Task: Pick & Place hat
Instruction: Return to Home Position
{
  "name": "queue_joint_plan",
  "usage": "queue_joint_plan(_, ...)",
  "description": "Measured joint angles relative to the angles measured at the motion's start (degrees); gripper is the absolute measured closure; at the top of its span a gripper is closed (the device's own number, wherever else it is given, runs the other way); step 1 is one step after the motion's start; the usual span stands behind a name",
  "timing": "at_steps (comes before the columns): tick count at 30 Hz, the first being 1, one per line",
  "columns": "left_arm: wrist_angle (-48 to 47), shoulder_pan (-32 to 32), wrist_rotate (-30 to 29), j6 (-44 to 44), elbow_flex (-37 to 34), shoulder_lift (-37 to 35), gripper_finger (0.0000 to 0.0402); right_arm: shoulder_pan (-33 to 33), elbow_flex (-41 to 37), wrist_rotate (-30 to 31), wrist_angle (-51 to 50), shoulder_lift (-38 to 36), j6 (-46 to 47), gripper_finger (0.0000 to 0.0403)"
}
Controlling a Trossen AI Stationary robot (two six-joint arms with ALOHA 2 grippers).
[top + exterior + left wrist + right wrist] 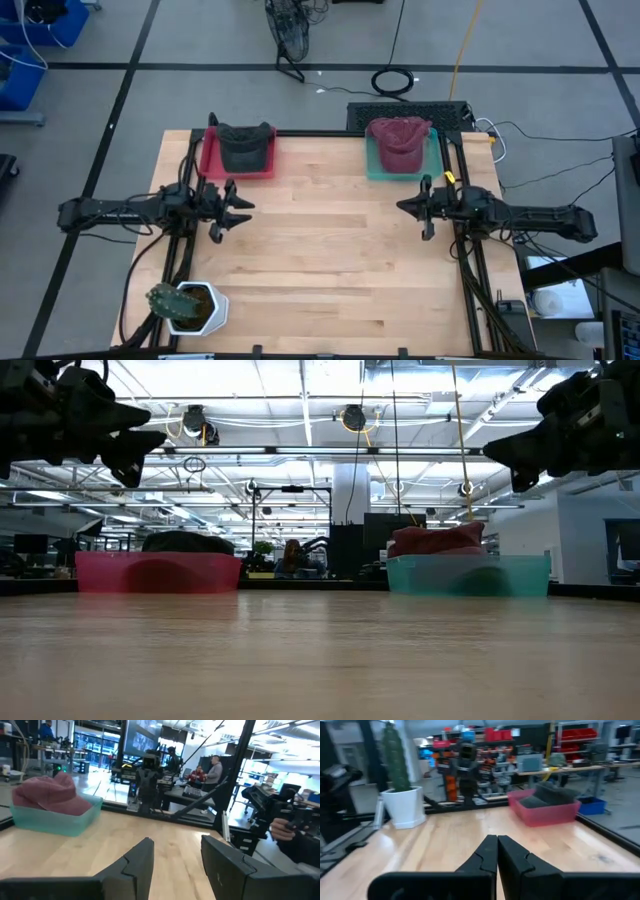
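While the black fabric cap (246, 146) lies in the red plastic bin (212, 160) and the dark-red cloth cap (399, 140) in the green plastic bin (372, 165) at the light wooden table's (330, 270) far edge, a careless swing home (left gripper (176, 842) partly open, right gripper (497, 838) pinched closed, both over mid-table) could clip a bin.

No text can be read.
The red bin (210, 166), the green bin (373, 168), the white plant pot (214, 313) and the far screens (144, 739) show no legible letters or numbers.
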Motion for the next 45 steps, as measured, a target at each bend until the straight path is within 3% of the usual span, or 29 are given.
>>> queue_joint_plan(10, -10.5, 2.9, 0.1, 0.1, 0.1, -10.4, 0.0236, 0.0, 0.0, -4.1, -6.1, -5.6, 1.9, 0.0403)
queue_joint_plan(19, -28.6, 4.0, 0.1, 0.8, 5.5, -15.9, 0.0236, 0.0, 0.2, -4.0, -8.3, -10.7, 1.4, 0.0403)
queue_joint_plan(24, -27.6, 3.6, -1.9, 0.7, 3.6, -15.9, 0.0236, 0.0, 0.5, -3.9, -8.5, -13.7, 0.3, 0.0403)
queue_joint_plan(30, -18.4, 3.6, -2.6, 0.3, 0.1, -15.9, 0.0236, 0.0, 0.4, -3.9, -8.3, -14.2, 0.2, 0.0403)
queue_joint_plan(34, -18.5, 3.6, -4.0, 2.3, 0.0, -15.9, 0.0236, 0.0, -0.1, -3.9, -8.4, -14.3, 0.3, 0.0403)
queue_joint_plan(40, -17.9, 3.6, -1.6, 3.1, 0.0, -15.9, 0.0236, 0.1, -0.1, -4.1, -9.4, -14.1, 0.3, 0.0403)
queue_joint_plan(45, -18.8, 3.6, -4.2, 1.7, 0.0, -15.8, 0.0236, 1.0, -0.1, -4.0, -9.4, -14.0, 1.0, 0.0403)
